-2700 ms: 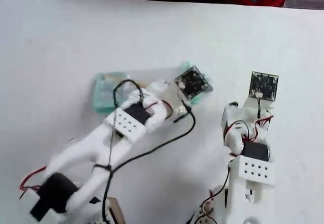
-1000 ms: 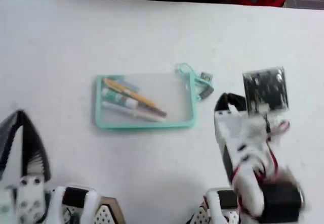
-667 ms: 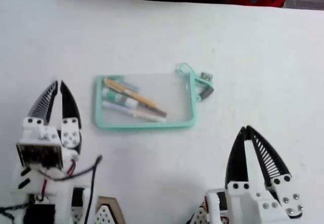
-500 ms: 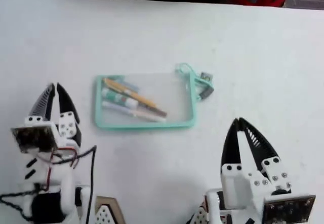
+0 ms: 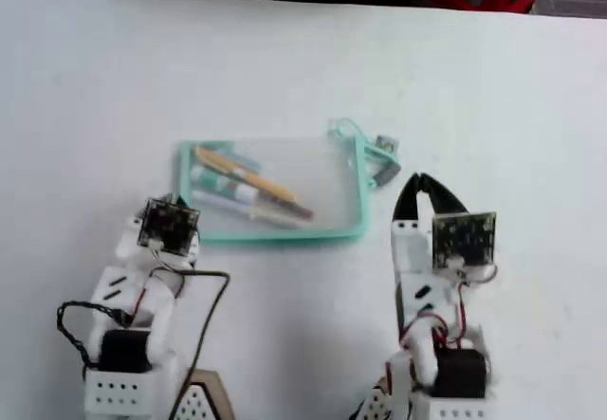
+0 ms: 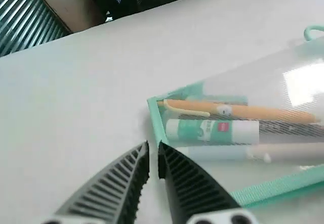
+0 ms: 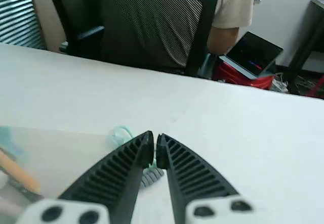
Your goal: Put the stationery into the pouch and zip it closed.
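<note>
High view: pouch (image 5: 327,178) lies flat mid-table (image 5: 303,60), long side across. Inside it: orange pen (image 5: 251,181), glue stick (image 5: 226,188) and pale pen (image 5: 251,213), bunched toward its left end. Strap (image 5: 381,164) sticks out at its right end. Left arm (image 5: 128,316) sits near the pouch's lower left corner. Right gripper (image 5: 417,181) is just off the lower right corner, apart from the pouch, claw tips together.

Left wrist view: left gripper (image 6: 153,155) is pinched to a hairline gap and grips nothing. Its tips are just beside the pouch corner, not touching. Orange pen on the far side, then glue stick, then pale pen.

Right wrist view: right claw tips nearly meet and hold nothing. Strap loop just past them, pouch off to one side. Black chair (image 7: 152,27) behind the table.

Can't tell whether the zip is fully closed.
</note>
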You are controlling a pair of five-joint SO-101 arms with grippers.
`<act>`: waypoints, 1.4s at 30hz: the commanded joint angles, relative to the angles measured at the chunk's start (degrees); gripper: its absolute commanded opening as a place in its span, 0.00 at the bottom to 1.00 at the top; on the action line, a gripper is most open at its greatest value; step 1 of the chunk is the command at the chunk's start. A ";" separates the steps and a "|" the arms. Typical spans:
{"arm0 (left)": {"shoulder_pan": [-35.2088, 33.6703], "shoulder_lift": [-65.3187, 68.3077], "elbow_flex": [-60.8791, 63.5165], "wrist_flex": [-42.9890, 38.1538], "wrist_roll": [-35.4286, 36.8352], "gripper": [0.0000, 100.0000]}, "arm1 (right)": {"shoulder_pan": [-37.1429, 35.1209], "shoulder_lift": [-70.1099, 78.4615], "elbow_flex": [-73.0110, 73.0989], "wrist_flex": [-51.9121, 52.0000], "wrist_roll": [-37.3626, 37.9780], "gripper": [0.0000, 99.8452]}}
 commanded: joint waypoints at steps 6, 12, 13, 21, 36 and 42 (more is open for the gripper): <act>0.75 -0.40 -0.09 11.08 -0.44 0.06 | 3.82 -0.66 15.30 -5.58 0.62 0.02; 1.10 -0.40 -0.18 19.43 -0.18 0.06 | 3.74 -0.48 15.30 12.26 0.18 0.02; 1.10 -0.40 -0.18 20.75 0.62 0.06 | 3.74 -0.48 15.30 16.75 0.18 0.02; 0.84 -0.48 -0.18 29.10 4.92 0.05 | 4.26 -0.57 15.30 30.37 0.35 0.02; 0.84 -0.48 -0.18 29.10 4.92 0.05 | 4.00 -0.57 15.30 30.37 0.53 0.02; 0.84 -0.48 -0.18 29.10 4.92 0.05 | 4.09 -0.57 15.30 30.37 0.53 0.02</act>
